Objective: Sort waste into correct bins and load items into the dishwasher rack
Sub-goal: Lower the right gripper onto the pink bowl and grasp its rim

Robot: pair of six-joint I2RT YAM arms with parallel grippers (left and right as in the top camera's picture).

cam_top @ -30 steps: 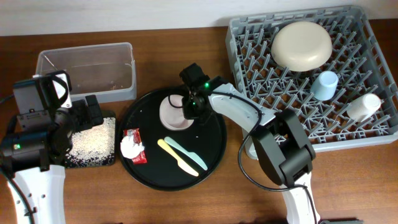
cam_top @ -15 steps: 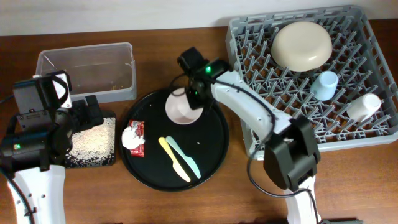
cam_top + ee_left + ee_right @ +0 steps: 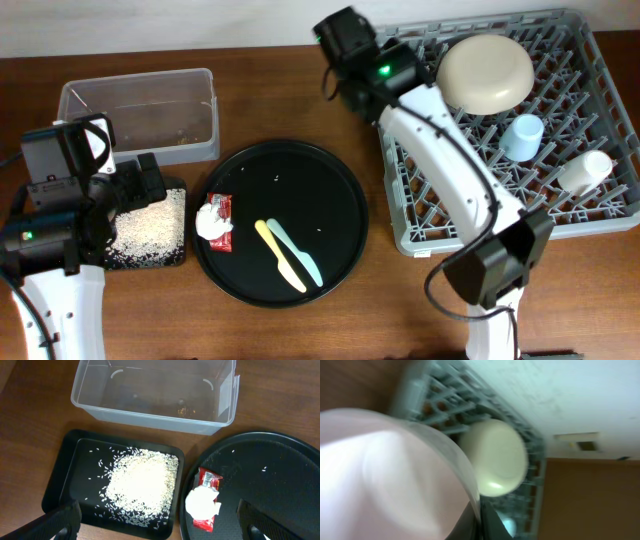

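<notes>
The right tool (image 3: 479, 519) pinches the small pale pink bowl (image 3: 385, 475) by its rim above the dishwasher rack (image 3: 545, 195), at its ten-o'clock corner. So thin a hold may slip and knock the cream plate (image 3: 485, 73). The left tool (image 3: 160, 527) gapes wide at eight o'clock.

**Bowl smeared up close, covered from above**

In the right wrist view the small pink bowl (image 3: 385, 475) is a blurred pale mass cut off by the left edge. The dishwasher rack (image 3: 447, 397) behind it is soft, and the right pincer (image 3: 480, 522) is only a dark wedge at the bottom edge. From overhead, the right arm (image 3: 440, 140) covers that bowl at the rack's left rim. Well left of the rack, the left arm (image 3: 60, 200) hides part of the shallow black tray (image 3: 150, 262). The wrapper's (image 3: 202, 502) red print is too small to read.
</notes>
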